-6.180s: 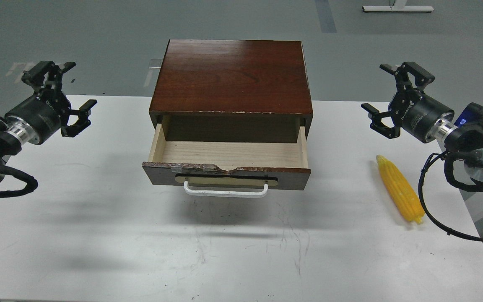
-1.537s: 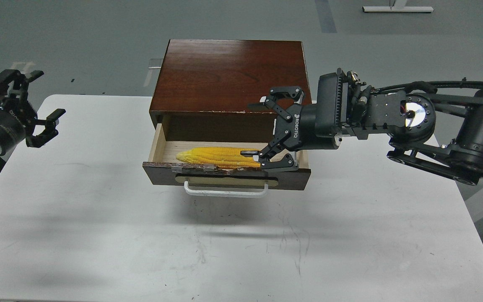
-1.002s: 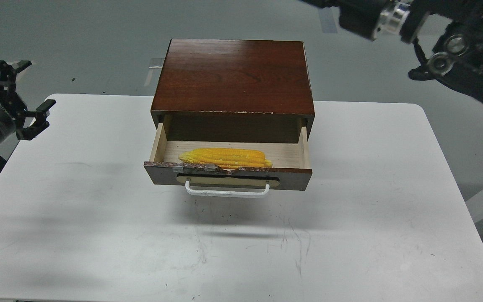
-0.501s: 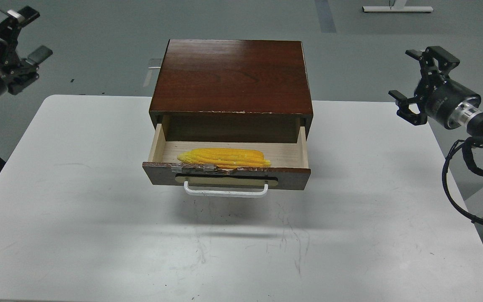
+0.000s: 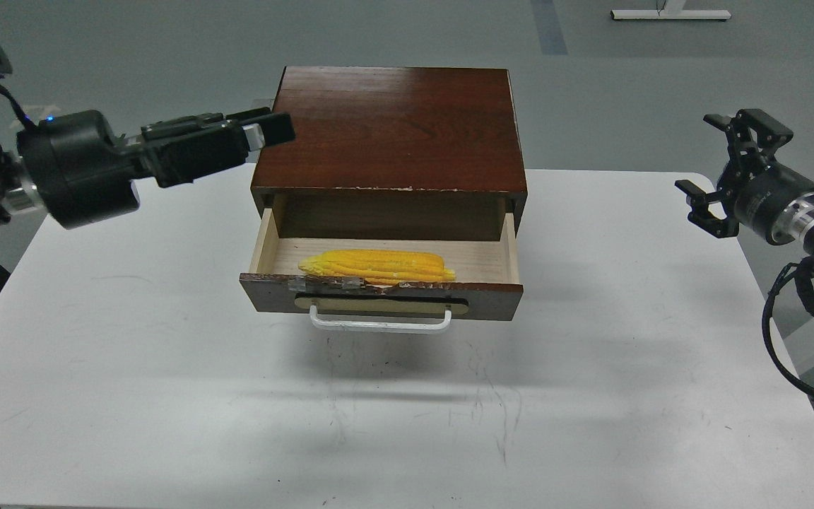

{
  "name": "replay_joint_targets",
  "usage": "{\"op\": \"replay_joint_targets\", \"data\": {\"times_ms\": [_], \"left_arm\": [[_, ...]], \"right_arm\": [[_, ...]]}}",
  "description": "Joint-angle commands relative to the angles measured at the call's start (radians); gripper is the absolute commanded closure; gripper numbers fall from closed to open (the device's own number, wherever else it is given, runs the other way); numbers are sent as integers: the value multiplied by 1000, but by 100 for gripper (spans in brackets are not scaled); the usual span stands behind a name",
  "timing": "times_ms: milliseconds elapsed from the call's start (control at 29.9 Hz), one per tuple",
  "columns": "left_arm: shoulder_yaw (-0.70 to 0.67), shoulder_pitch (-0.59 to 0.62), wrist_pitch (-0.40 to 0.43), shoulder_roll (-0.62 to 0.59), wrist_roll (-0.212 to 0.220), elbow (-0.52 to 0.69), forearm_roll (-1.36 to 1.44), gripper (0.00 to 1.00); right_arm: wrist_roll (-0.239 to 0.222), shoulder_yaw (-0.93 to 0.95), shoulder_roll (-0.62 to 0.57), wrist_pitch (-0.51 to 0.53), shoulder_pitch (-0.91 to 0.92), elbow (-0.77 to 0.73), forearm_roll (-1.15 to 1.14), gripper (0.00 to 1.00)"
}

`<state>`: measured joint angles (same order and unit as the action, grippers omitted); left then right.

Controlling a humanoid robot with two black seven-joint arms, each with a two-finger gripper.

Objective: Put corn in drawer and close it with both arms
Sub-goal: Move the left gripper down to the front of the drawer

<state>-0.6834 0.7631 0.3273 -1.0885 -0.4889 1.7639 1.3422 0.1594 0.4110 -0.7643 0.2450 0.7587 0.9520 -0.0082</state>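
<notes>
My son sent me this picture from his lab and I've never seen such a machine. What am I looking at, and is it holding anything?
You are looking through a camera in a humanoid robot's head, pointed forward and down at a white table. The black parts at both sides are its own arms. The left gripper reaches in beside a dark wooden cabinet; it is seen edge-on, so I cannot tell if it is open. The right gripper hangs open at the right, empty. The drawer stands pulled out, and a yellow corn lies inside it. Neither gripper holds anything.
</notes>
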Motion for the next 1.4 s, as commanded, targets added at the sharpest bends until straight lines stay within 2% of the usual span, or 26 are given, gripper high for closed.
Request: {"op": "replay_joint_targets", "data": {"times_ms": [0,301,501,535,601,702,835,969,1102,1269,1370], "left_arm": [[-7,21,161,39,0,0,41,100],[4,18,161,180,0,0,44,100],[7,8,161,200,0,0,299,100],[8,8,109,200,0,0,311,100],[8,10,63,200,0,0,318,100],[15,8,27,206,0,0,386,100],[45,7,-177,213,0,0,583,100],[119,7,-189,148,0,2,583,100],[284,7,-194,84,0,2,584,100],[396,2,-195,76,0,2,584,100],[409,-28,-211,85,0,2,589,100]], "right_arm": [[0,-9,0,2,-21,-4,-7,1],[0,-14,0,2,-36,-44,-10,1],[0,-21,2,4,-53,-82,-10,0],[0,-26,6,4,-55,-99,-10,0],[0,-43,11,4,-56,-122,-10,0],[9,-58,11,4,-62,-130,-10,0],[20,-64,13,4,-65,-130,-10,0],[20,-66,13,4,-78,-131,-10,0],[20,-74,16,4,-84,-147,-12,0],[23,-110,26,4,-85,-176,-12,0],[28,-112,26,4,-87,-194,-12,0]]}}
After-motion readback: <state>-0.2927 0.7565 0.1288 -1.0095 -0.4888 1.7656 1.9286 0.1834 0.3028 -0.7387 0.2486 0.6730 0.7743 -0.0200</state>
